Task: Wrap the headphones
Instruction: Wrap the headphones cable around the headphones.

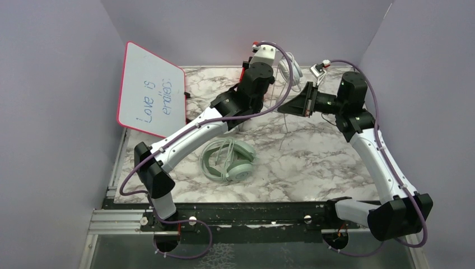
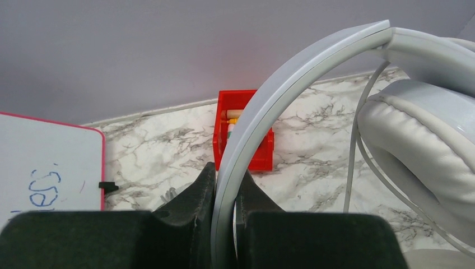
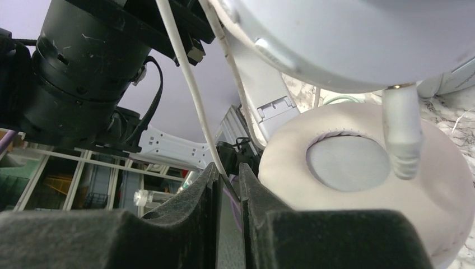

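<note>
A: What is hidden or cut off?

B: In the left wrist view the grey-white headphones [image 2: 425, 50] are cut by the right edge, so only one ear cushion [image 2: 414, 145] is shown, and that only in part. The whiteboard [image 2: 50, 168] is cut by the left edge, and the second word written on it cannot be read with certainty. From above, this headset is largely covered by the left arm [image 1: 224, 109], and only one ear cup and some cable are seen over the back of the bench [image 1: 313, 162].

A: How is the left claw [image 2: 227, 179] set?

B: It is clamped on the headband [image 2: 249, 126], which is gripped between both fingers and rises out of them in an arc. A red box [image 2: 262, 157] of markers is partly screened by that band.

A: And the right claw [image 3: 227, 168]?

B: A narrow gap is kept between its fingers, wider than the thin white cable [image 3: 191, 84] that is led down into it along one finger. No squeeze on the cable is seen. Just beside it, a cushion and the plug [image 3: 402, 134] seated in the cup above are shown close up.

A: Where are the other headphones?

B: The mint-green headphones [image 1: 241, 168] are laid flat on the bench beside the left arm, well apart from both claws. Their cable cannot be followed.
</note>
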Robot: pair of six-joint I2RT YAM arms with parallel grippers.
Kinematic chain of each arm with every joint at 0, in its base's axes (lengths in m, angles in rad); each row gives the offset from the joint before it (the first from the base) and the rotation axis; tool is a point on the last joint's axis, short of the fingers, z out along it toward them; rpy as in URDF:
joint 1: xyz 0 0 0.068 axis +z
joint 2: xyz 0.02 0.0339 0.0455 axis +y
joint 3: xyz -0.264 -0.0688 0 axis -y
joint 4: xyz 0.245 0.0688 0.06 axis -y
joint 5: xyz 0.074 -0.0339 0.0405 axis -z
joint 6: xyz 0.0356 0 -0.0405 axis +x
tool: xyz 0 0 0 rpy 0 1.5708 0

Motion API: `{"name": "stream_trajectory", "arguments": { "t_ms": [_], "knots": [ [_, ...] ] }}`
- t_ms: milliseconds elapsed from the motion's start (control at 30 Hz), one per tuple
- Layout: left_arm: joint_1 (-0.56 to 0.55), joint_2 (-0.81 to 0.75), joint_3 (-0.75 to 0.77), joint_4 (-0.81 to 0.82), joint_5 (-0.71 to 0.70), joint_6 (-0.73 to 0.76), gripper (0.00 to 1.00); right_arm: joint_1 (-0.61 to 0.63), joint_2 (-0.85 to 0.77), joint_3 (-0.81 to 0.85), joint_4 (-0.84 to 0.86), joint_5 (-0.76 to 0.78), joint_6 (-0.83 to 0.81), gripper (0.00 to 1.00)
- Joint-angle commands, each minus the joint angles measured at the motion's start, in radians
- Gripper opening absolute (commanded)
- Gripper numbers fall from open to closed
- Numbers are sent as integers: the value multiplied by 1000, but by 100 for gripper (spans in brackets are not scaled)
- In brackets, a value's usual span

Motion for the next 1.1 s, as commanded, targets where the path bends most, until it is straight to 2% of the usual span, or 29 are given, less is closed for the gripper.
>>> {"name": "stream_trajectory", "arguments": {
  "t_ms": [0,233,600,867,1067],
  "knots": [
    [-4,-1,90,71,-26,-67,0,8,-39,-21,21,18,14,23],
    [-4,19,125,61,-25,-110,0,15,-83,-58,47,43,27,24],
    [-4,27,152,58,-44,-113,0,18,-134,-38,-10,78,-28,39],
    [-4,1,158,53,-14,-163,0,19,-146,-96,36,95,-22,42],
    [-4,2,194,37,-5,-204,0,19,-174,-164,83,101,-27,53]
  ]
}}
